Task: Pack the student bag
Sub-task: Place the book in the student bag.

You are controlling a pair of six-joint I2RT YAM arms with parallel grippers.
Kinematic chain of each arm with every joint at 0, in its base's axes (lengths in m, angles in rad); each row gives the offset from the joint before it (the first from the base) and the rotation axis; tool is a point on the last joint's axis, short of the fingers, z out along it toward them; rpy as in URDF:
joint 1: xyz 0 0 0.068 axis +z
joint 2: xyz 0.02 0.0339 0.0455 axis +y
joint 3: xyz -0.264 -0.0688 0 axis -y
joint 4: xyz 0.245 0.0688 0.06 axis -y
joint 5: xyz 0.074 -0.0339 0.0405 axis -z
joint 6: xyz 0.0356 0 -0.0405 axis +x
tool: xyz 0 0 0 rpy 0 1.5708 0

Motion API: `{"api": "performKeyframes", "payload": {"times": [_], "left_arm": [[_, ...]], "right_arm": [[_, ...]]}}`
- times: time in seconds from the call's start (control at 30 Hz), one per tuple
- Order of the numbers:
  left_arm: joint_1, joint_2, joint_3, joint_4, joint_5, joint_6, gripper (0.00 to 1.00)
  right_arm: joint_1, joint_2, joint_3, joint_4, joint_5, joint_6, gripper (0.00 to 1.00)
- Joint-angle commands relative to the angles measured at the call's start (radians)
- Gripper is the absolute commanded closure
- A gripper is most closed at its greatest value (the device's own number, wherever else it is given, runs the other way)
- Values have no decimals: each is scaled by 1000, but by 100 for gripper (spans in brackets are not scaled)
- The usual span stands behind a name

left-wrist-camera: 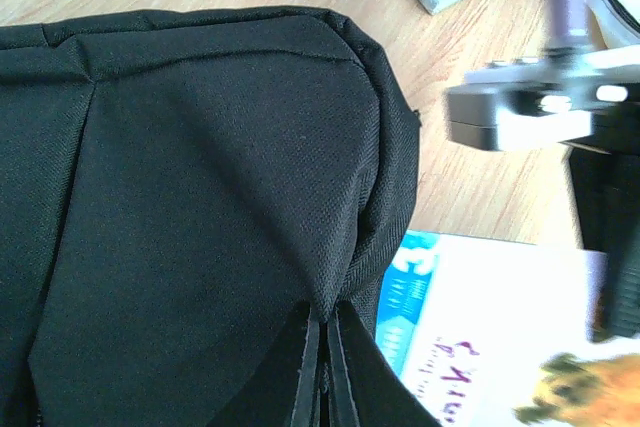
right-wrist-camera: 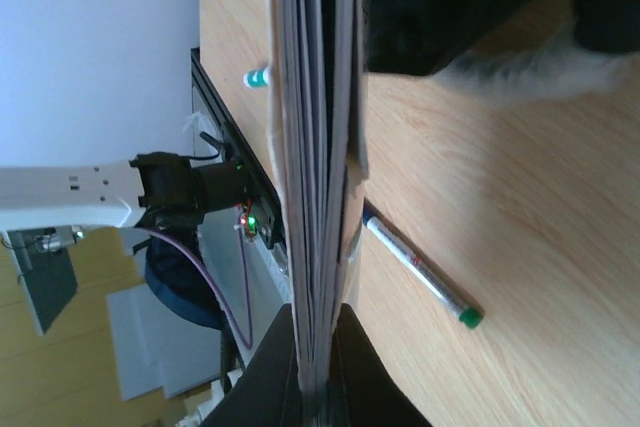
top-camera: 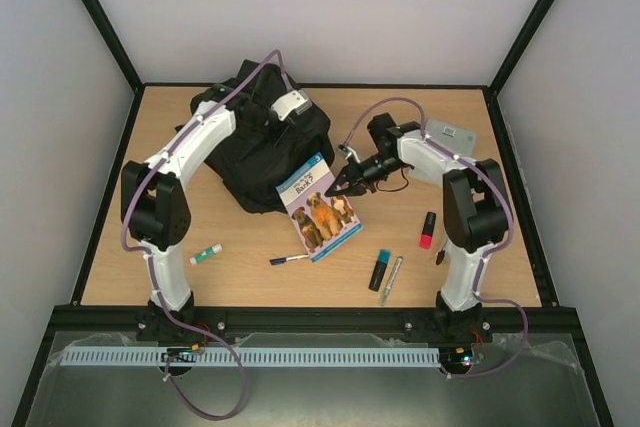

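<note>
The student bag (top-camera: 250, 162), a large black backpack of soft fabric, lay on the left half of the light wooden table (top-camera: 480, 247), close to its far edge, with one corner reaching toward the middle. The left gripper (left-wrist-camera: 322, 342) was clenched on a fold of the bag's cloth, and the fabric rose in a tent up to the fingers. This showed how the bag handles: it was limp and gave way, so a pinch lifted only the cloth and not the whole body. It was not fragile, and the woven surface looked rough enough not to slip. It was probably light, though the views did not show what was inside.

A better hold would be on a stitched seam or the rim of the opening, where the cloth is doubled and pulls less out of shape.

The right gripper (right-wrist-camera: 318, 347) was clamped on the edge of a thin paperback book with dogs on its cover (top-camera: 322, 209), just beside the bag's near right corner. The book was flat and fairly stiff, but its pages could fan.
</note>
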Motion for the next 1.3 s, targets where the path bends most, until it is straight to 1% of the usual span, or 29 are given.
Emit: {"api": "performKeyframes", "payload": {"times": [0.0,0.1,0.2,0.43,0.57,0.63,0.83,1.0,1.07,1.17,1.27], "left_arm": [[6,-83,28,-56,38,43,98],[6,-85,45,-82,36,51,98],[7,-85,70,-108,44,54,98],[7,-92,99,-152,64,68,98],[7,-92,110,-175,81,72,98],[8,-95,106,-179,94,68,98],[7,-107,101,-189,108,90,98],[7,-114,102,-207,105,115,98],[9,-113,98,-211,88,122,98],[14,-107,82,-207,72,127,98],[25,-101,63,-198,72,124,98]], "right_arm": [[9,78,94,66,-92,87,99],[26,135,155,109,-102,159,99],[50,166,169,169,-134,239,99],[97,256,240,232,-172,304,99],[106,295,315,320,-116,418,99],[112,320,360,337,-102,445,99],[116,366,398,384,-60,488,99],[124,413,449,348,17,457,97],[125,421,458,318,73,430,89],[125,414,458,257,165,376,82],[124,384,436,216,214,317,66]]}}
